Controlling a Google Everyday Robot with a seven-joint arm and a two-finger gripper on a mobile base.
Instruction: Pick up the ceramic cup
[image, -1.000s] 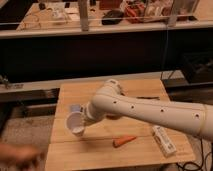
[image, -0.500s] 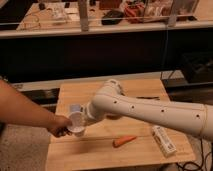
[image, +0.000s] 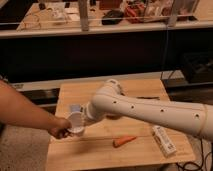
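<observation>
The ceramic cup (image: 75, 122) is small, white and round, its wide mouth tilted toward the camera, above the left part of the wooden table (image: 95, 156). My gripper (image: 83, 118) sits at the end of the white arm (image: 145, 109) and is shut on the cup from the right. A person's hand (image: 60, 128) reaches in from the left and touches the cup's left side.
An orange carrot (image: 123, 141) lies on the table in front of the arm. A white rectangular carton (image: 163, 141) lies at the front right. A dark bench with cluttered shelves (image: 115, 15) runs behind the table.
The person's arm has come in from the left and its hand has reached the cup. The arm and the cup have stayed about where they were.
</observation>
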